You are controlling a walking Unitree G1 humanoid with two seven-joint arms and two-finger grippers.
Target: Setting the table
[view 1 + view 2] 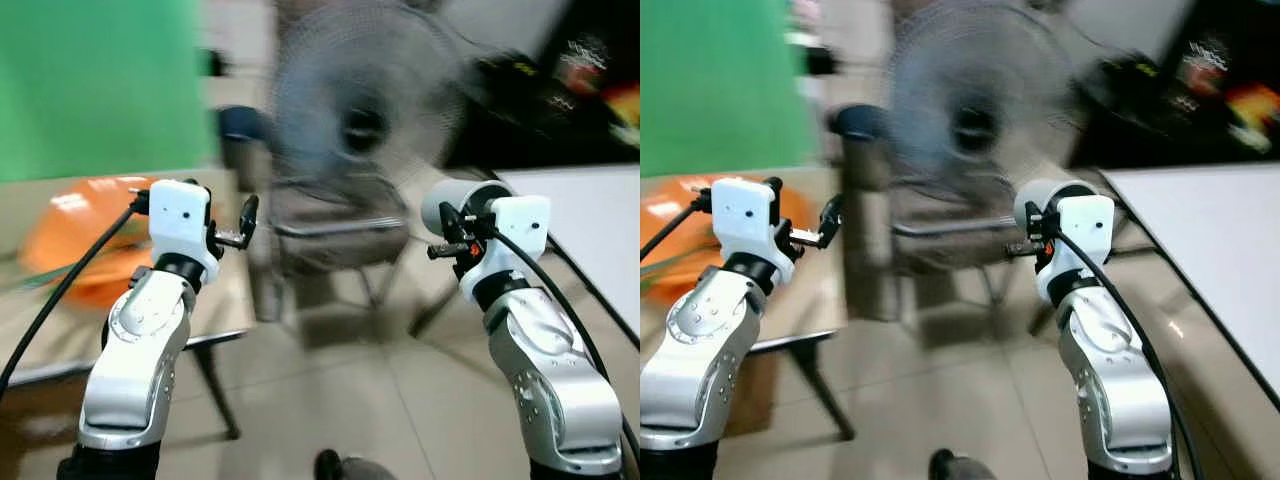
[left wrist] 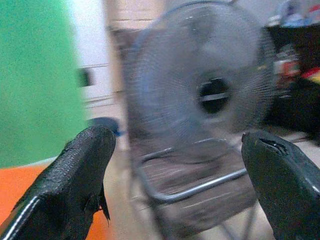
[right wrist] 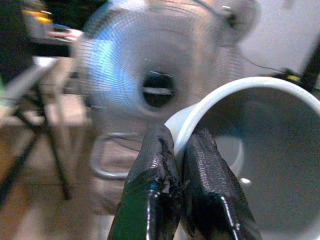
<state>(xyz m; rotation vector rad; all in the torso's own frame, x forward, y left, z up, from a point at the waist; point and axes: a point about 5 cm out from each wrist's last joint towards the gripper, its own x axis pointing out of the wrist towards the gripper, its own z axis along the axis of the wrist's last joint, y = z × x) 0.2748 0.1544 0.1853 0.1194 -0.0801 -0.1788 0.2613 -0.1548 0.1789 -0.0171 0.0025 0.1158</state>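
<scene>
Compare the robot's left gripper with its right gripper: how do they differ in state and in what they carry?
1. The left gripper has its jaws wide apart; the right gripper has its jaws pinched together.
2. The left gripper holds nothing, with the fan seen through the gap; the right gripper grips the rim of a white cup.
Both are raised in front of the robot and have black fingers.

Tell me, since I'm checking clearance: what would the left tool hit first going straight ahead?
Probably the standing fan: the open left tool points at its grille, above its metal base. Blur leaves depth unclear.
</scene>
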